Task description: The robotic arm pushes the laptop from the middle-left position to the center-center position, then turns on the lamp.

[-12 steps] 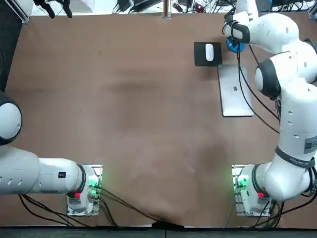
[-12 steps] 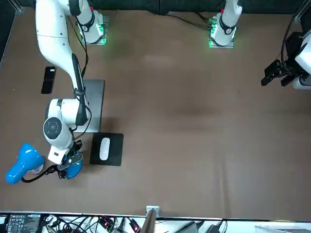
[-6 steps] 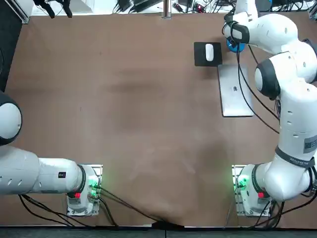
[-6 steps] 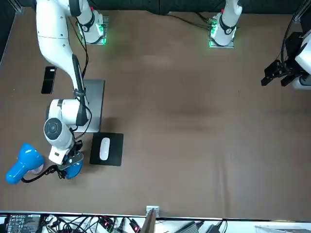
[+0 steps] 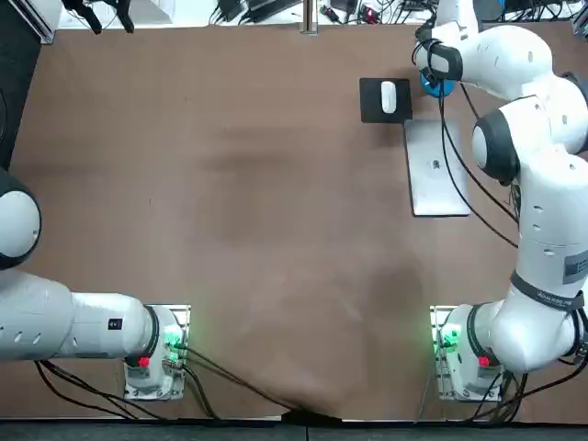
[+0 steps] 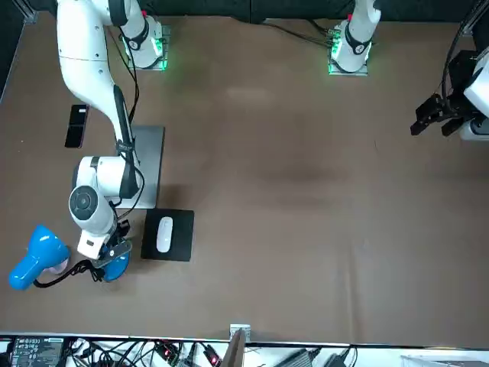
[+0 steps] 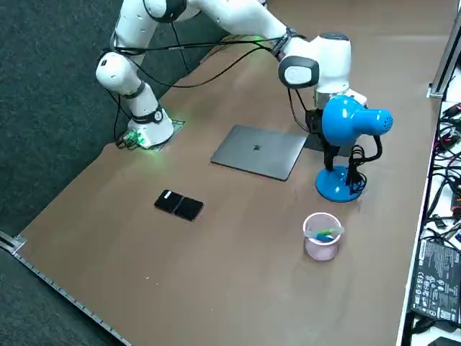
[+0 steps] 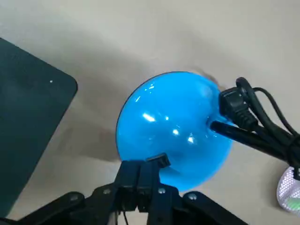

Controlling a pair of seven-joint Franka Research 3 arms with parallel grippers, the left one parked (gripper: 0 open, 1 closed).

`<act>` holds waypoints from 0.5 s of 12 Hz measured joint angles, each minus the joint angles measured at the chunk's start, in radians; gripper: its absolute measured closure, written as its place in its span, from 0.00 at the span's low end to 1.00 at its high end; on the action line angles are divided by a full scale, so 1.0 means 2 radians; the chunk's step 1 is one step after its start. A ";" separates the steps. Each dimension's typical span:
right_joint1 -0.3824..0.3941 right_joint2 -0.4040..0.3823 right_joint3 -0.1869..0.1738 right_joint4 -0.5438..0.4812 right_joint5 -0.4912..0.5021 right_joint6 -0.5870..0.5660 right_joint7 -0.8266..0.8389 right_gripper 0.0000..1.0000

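hand (image 8: 143, 169) over lamp base (image 8: 174, 125), laptop (image 5: 437, 171) beside mousepad (image 5: 373, 101)

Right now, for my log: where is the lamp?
Right side view: the blue lamp stands on the robot's right, beside laptop and cup; the right gripper is at its base.

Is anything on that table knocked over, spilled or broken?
Nothing stands out. The lamp and cup stand upright, the laptop lies flat and closed, and the right hand, fingers together, is at the lamp's base.
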 joint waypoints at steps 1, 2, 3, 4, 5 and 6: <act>0.000 0.000 0.000 0.000 0.000 0.000 -0.002 0.98; 0.000 0.000 0.000 0.000 0.000 0.000 -0.003 0.98; 0.000 0.000 0.000 0.000 0.000 0.000 -0.004 0.98; 0.000 0.000 0.000 0.000 0.000 0.000 -0.005 0.98; 0.000 0.000 0.000 0.000 0.000 0.000 -0.005 0.98; 0.000 0.000 0.001 0.001 0.000 0.000 -0.005 0.98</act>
